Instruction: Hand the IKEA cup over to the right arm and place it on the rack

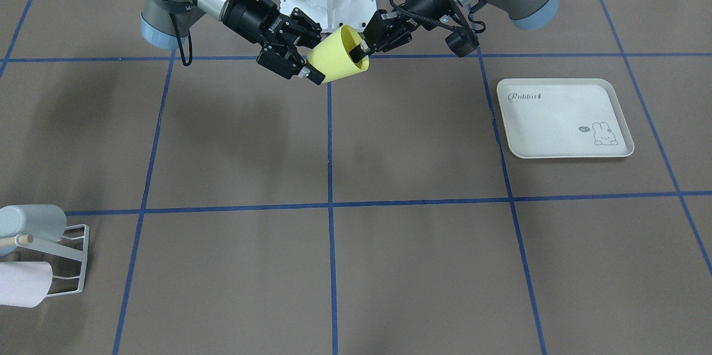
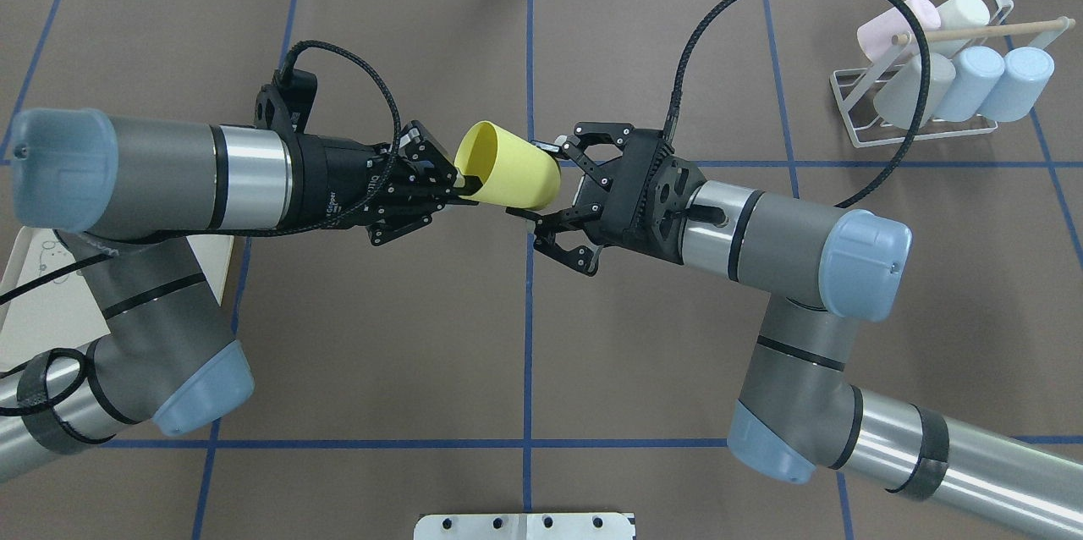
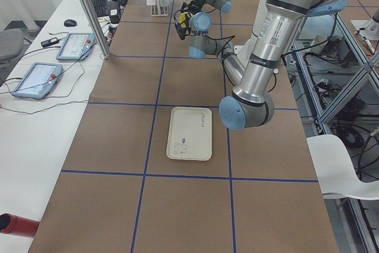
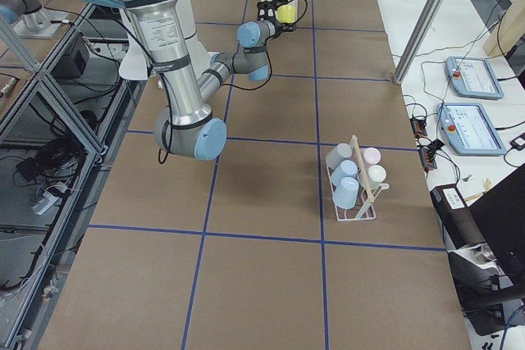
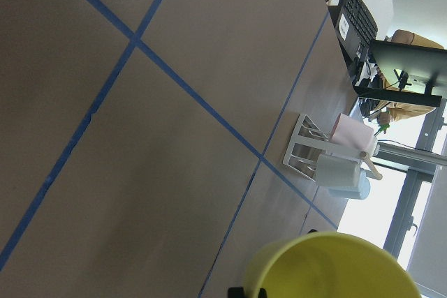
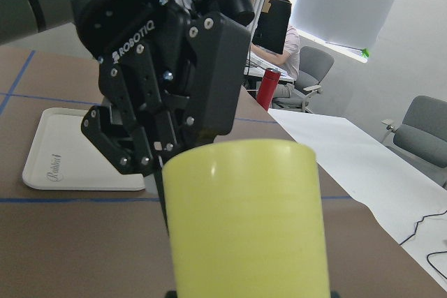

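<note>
While the yellow IKEA cup [image 2: 508, 172] hung in the air above the tabletop [image 1: 417, 138], it lay on its side between the two arms. The left end effector [image 2: 461, 184] was clamped on its rim, with one finger inside the mouth and the other outside the wall. The right end effector [image 2: 535, 183] faced it from the other end of the cup. Its fingers were spread apart on either side of the base, and they were closed on it.

In the right wrist view, the white word "ROBOTIQ" [image 6: 133, 36] could be read on the black body of the left end effector, just behind the cup. The lettering on the arm casings was too blurred to read.

On the left end effector's side lay a cream tray [image 1: 545, 127], well apart from the cup. It carried the script word "Rabbit" [image 1: 525, 96] in one corner and a small rabbit drawing [image 1: 605, 135] beside a speech bubble reading "hi" in another.

The white wire rack [image 2: 922, 129] stood far out past the right end effector, near the tabletop's corner. It had a wooden rod [image 2: 981, 32] on top and pastel cups [image 2: 964, 70] lying on its prongs.
</note>
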Robot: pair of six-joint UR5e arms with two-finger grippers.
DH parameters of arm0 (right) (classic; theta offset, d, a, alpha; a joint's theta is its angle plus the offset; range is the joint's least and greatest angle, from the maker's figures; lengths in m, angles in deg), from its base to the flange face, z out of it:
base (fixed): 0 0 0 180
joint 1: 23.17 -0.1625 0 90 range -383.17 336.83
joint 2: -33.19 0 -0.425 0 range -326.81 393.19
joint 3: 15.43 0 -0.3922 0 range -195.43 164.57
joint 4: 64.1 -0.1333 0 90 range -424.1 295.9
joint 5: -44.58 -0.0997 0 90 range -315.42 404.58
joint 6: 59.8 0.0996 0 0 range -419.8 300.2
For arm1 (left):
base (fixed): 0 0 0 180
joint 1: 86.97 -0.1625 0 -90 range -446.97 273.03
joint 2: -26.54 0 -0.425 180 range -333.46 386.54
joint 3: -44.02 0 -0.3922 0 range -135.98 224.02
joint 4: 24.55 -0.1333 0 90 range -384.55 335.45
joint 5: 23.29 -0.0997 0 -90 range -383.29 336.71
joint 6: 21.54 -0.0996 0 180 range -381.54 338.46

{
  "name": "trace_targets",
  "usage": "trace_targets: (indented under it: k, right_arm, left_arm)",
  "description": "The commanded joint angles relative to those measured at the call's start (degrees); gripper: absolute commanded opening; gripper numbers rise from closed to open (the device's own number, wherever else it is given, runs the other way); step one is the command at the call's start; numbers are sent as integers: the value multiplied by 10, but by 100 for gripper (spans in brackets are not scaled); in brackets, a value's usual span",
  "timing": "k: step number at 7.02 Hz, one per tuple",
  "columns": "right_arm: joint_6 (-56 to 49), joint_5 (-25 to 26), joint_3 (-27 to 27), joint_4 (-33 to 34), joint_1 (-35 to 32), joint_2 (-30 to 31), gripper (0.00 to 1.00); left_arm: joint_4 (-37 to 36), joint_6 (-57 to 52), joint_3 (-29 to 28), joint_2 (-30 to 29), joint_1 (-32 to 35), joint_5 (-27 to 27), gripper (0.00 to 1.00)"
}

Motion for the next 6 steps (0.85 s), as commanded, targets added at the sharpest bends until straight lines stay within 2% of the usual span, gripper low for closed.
trace_targets:
  k: [1,2,3,4,5,6]
  right_arm:
    - [0,-4,0,2,-3,7,29]
    - [0,-7,-4,2,-11,17,23]
    - [1,-7,-10,2,-19,32,16]
    - [0,-9,-13,3,-31,46,8]
    - [0,-20,-12,11,-47,52,0]
    - [0,-62,-9,24,-84,52,0]
  left_arm:
    - [0,-64,1,5,3,4,100]
    - [-1,-70,6,9,10,8,100]
    - [-2,-79,6,13,30,35,100]
    - [0,-98,11,38,58,71,100]
    - [0,-140,31,78,68,80,100]
    - [0,-189,47,114,69,80,100]
